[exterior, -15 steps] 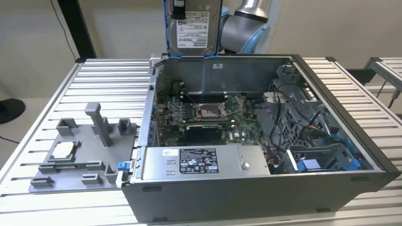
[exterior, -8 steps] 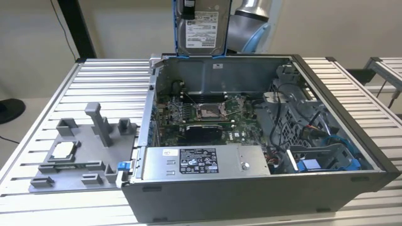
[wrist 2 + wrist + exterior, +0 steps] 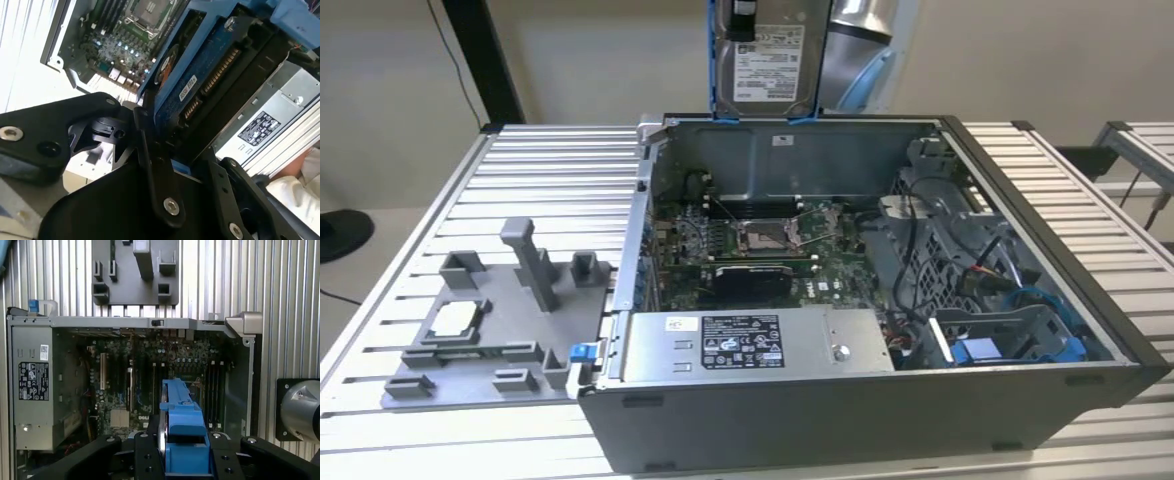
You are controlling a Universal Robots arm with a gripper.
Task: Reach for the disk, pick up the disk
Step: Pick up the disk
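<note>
- The disk (image 3: 769, 60) is not lying anywhere. It hangs in the air above the case (image 3: 854, 425), over the case's far wall in the exterior view, clear of the rim.
- Its long axis runs up and down, so it stands on end with the white label facing the exterior camera. The blue bracket (image 3: 181, 410) frames its edges.
- The gripper (image 3: 182, 454) is already at the disk, with no gap left to cross. In the first wrist view the disk shows edge-on between the black fingers (image 3: 143, 456), one on each broad face.
- The gripper is clamped on the disk, the jaws only as far apart as the disk with its bracket is thick. The second wrist view shows the circuit-board side of the disk (image 3: 200, 75) running out from between the fingers.
- Below the disk the case lies open, its motherboard (image 3: 761, 240) bare. Nothing inside the case touches the disk.
- As I judge it, both the reach and the pickup are done: the gripper alone carries the disk's weight.
</note>
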